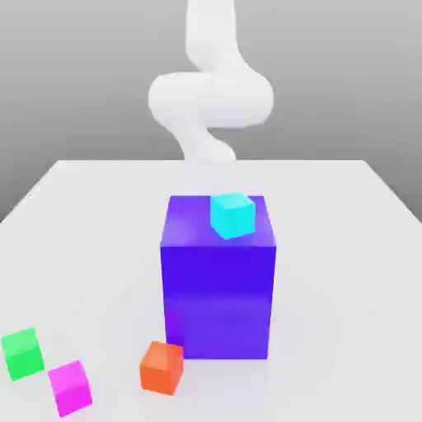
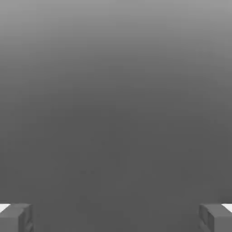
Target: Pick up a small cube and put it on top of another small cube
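Observation:
A small cyan cube [image 1: 232,214] rests on top of a big purple block [image 1: 218,288] in the middle of the table. Three more small cubes lie on the table near the front, toward the exterior view's left: green [image 1: 22,353], magenta [image 1: 69,386] and orange [image 1: 161,367], the orange one close to the block's front corner. The white arm [image 1: 210,99] rises behind the block. In the hand view my gripper [image 2: 116,218] is open, its two grey fingertips [image 2: 16,217] far apart with nothing between them, facing a plain grey background.
The white table [image 1: 346,247] stretches out around the purple block, which is the one tall obstacle. The table's far edge runs behind the block, just below the arm.

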